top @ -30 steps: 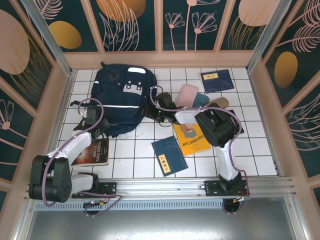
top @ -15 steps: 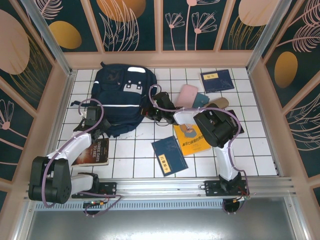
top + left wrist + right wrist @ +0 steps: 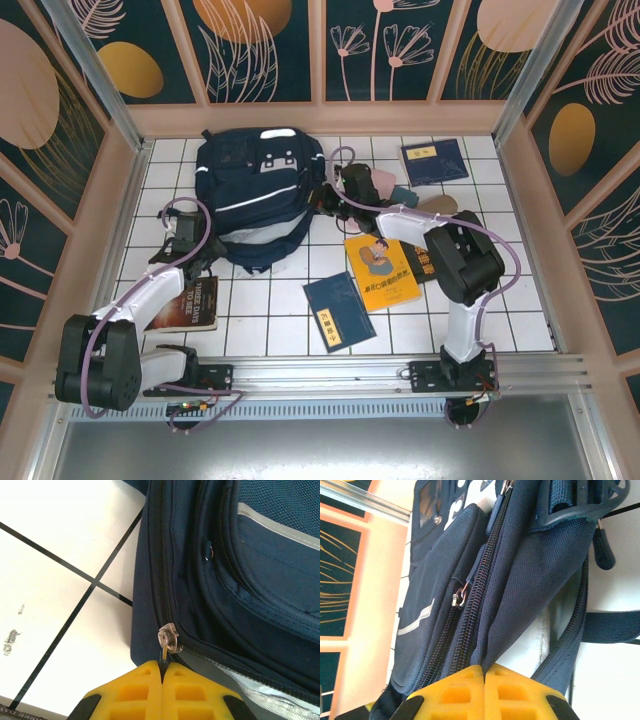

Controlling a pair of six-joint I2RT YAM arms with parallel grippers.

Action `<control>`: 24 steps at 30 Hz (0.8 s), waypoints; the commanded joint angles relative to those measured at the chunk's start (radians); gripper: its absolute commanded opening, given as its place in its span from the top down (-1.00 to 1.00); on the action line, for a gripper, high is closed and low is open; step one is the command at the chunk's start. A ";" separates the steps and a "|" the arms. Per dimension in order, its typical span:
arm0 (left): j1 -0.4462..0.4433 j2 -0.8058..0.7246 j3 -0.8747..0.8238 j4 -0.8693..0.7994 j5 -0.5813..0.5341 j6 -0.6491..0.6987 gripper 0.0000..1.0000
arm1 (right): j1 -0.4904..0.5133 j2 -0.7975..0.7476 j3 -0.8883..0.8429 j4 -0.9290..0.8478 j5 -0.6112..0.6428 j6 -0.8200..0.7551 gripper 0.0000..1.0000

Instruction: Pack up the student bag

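The student bag [image 3: 255, 190], a large navy backpack with a thin white stripe, lies at the back left of the tiled table. My left gripper [image 3: 207, 258] sits at its near left corner. In the left wrist view its yellow fingers [image 3: 162, 666] are shut on the pull tab of a metal zipper slider [image 3: 168, 639] at the bag's [image 3: 240, 570] corner. My right gripper [image 3: 322, 198] is at the bag's right side. Up close, the right gripper [image 3: 484, 667] is shut on a fold of bag fabric [image 3: 530, 580] beside a closed zipper [image 3: 472, 610].
A yellow book [image 3: 383, 270] and a navy book [image 3: 339, 310] lie in the middle. Another navy book [image 3: 433, 160] is at the back right, and a brown book [image 3: 190, 305] lies under the left arm. A pink pouch [image 3: 380, 185] sits by the right arm. Walls ring the table.
My right gripper has shut on the bag's fabric and moved right and back, dragging and turning the bag with it. The left gripper has stayed shut at the bag's corner.
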 commanded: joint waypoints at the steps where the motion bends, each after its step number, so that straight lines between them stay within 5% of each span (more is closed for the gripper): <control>1: 0.019 0.030 0.019 -0.030 -0.200 -0.007 1.00 | -0.074 -0.061 -0.014 0.008 0.083 -0.053 1.00; 15: 0.047 0.246 0.145 0.004 -0.325 -0.078 1.00 | -0.111 -0.076 0.025 -0.010 0.051 -0.097 1.00; 24: 0.055 0.270 0.148 0.032 -0.305 -0.054 0.89 | -0.117 -0.084 0.034 -0.018 0.038 -0.114 1.00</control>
